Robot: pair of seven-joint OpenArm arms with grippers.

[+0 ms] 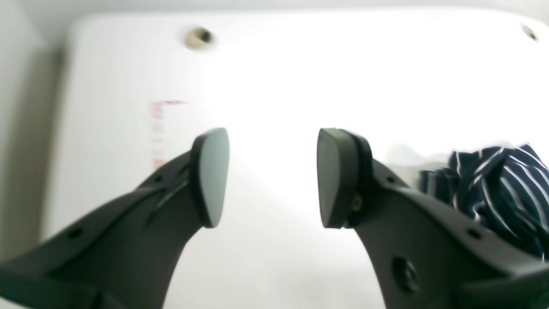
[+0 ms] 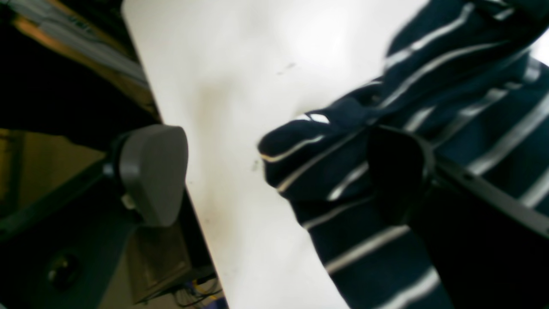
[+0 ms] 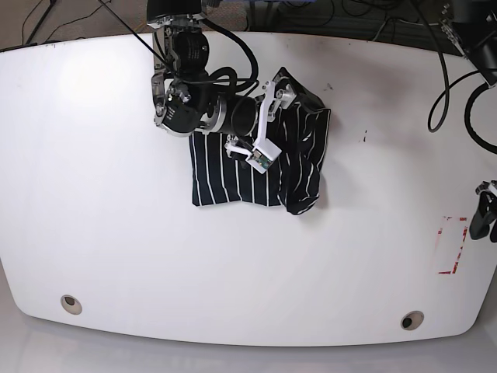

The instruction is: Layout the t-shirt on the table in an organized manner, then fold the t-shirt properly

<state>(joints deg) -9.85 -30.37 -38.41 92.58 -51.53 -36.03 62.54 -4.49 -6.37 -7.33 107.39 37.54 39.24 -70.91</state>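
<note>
Two round holes (image 3: 71,304) sit along the near edge of the table (image 3: 116,233), one toward the left and one toward the right. Farther back, about the centre, the t-shirt (image 3: 256,167) lies in a rumpled, roughly rectangular heap; its long axis runs left to right, and its white stripes run near to far on the flatter left part. Its right side is bunched into dark folds, so neck, sleeves and hem cannot be told apart.

Over the shirt's far edge hangs the right gripper (image 3: 268,116), jaws spread wide and holding nothing; its arm hides the shirt's far-left corner. From its wrist camera one pad (image 2: 152,171) stands over the table edge and the other finger is a dark blur against striped cloth, with touch or gap impossible to judge.

At the far right, the left gripper (image 3: 483,214) is cut off by the frame edge, beside a red-marked rectangle (image 3: 453,245). Its wrist view shows the jaws parted, empty, above bare table, with a fold of shirt off to one side, well apart from it
</note>
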